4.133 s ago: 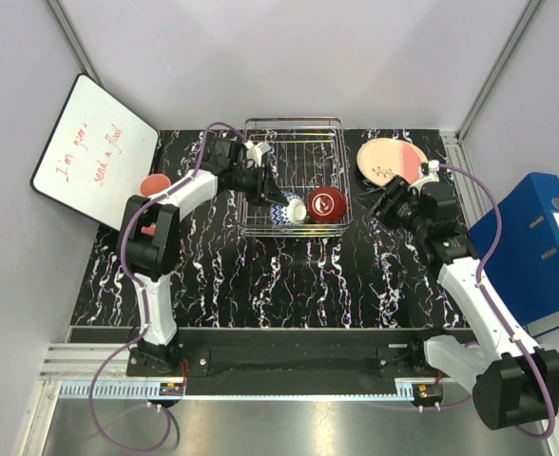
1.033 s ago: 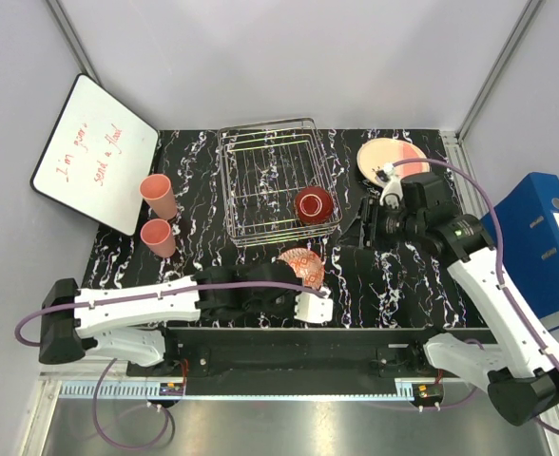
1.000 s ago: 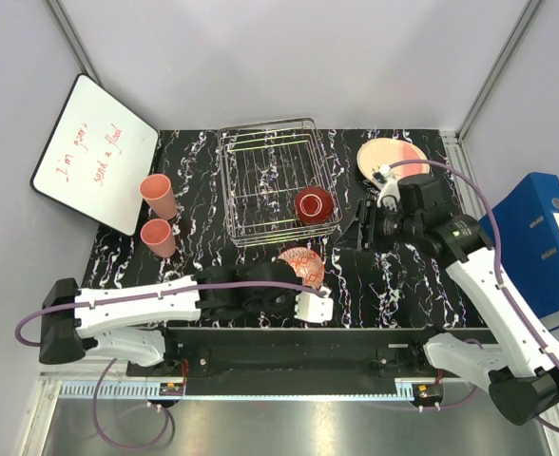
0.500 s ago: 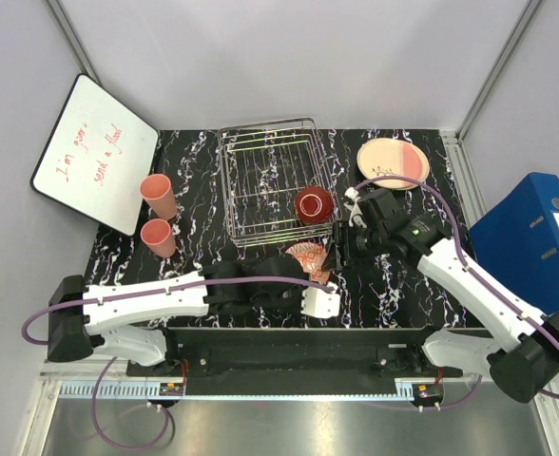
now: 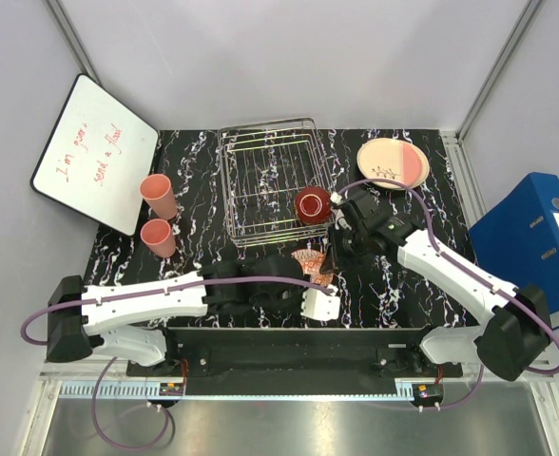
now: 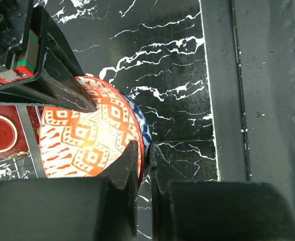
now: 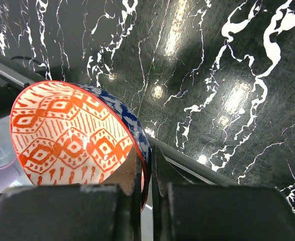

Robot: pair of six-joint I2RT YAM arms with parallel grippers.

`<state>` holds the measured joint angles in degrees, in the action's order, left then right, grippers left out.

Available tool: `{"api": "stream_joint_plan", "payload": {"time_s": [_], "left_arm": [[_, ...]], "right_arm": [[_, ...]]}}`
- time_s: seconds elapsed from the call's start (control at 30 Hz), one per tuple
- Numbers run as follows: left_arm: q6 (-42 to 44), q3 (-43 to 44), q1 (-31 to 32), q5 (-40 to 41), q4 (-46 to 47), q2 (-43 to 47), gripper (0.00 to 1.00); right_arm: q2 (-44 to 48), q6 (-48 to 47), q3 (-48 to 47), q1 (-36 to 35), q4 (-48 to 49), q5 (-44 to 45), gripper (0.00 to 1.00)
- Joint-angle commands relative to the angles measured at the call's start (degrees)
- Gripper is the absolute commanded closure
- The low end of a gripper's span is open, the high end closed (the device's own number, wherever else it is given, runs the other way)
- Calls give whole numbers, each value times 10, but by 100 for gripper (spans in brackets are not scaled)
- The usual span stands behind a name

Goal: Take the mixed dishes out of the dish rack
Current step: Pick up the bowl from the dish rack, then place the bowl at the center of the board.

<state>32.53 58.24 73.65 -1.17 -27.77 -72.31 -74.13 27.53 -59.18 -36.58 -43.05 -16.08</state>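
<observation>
Though blue outside, bowl (image 6: 87,135) orange-patterned inside.

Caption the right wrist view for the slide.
Right gripper pinching the rim of the orange-patterned bowl over the marbled black table.

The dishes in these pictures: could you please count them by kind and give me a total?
Cups: 2, the rear pink cup and the near pink cup.
Bowls: 2, the red bowl in the dish rack and the patterned bowl.
Plates: 1 in sight, the plate; I cannot tell whether another lies beneath.
Total: 5.
</observation>
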Motion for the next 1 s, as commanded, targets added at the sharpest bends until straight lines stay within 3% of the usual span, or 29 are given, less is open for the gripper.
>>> {"api": "stream_joint_plan", "payload": {"time_s": [0.0,0.07,0.17,0.2,0.23,0.3,0.37,0.4,0.43,0.57,0.7,0.8,0.93,0.97], "left_arm": [[-6,26,2,10,47,25,100],[-13,31,1,55,49,23,100],[-24,39,1,97,51,19,84],[-26,40,2,107,52,20,62],[-28,41,2,132,54,19,51],[-36,43,2,153,56,18,41],[-41,42,0,174,61,21,21],[-46,41,0,179,64,23,18],[-48,36,-1,187,68,24,1],[-64,35,-20,212,82,37,1],[-136,45,-79,227,94,70,1],[-205,46,-128,282,122,106,1],[-279,56,-169,407,118,139,1],[-303,58,-171,416,113,144,1]], "right_arm": [[20,40,-2,5,34,22,100],[28,40,-6,5,31,39,100],[39,39,-15,4,19,50,100],[43,40,-18,5,17,52,100],[47,38,-22,5,10,58,100],[56,38,-30,5,3,65,100],[58,37,-37,5,-3,71,100],[60,37,-39,5,-5,73,100],[61,37,-41,5,-8,78,100],[73,42,-54,5,-20,120,100],[88,48,-75,9,-39,188,100],[95,58,-88,44,-50,229,100],[99,50,-70,193,-31,228,100],[95,49,-64,258,-24,224,100]]}}
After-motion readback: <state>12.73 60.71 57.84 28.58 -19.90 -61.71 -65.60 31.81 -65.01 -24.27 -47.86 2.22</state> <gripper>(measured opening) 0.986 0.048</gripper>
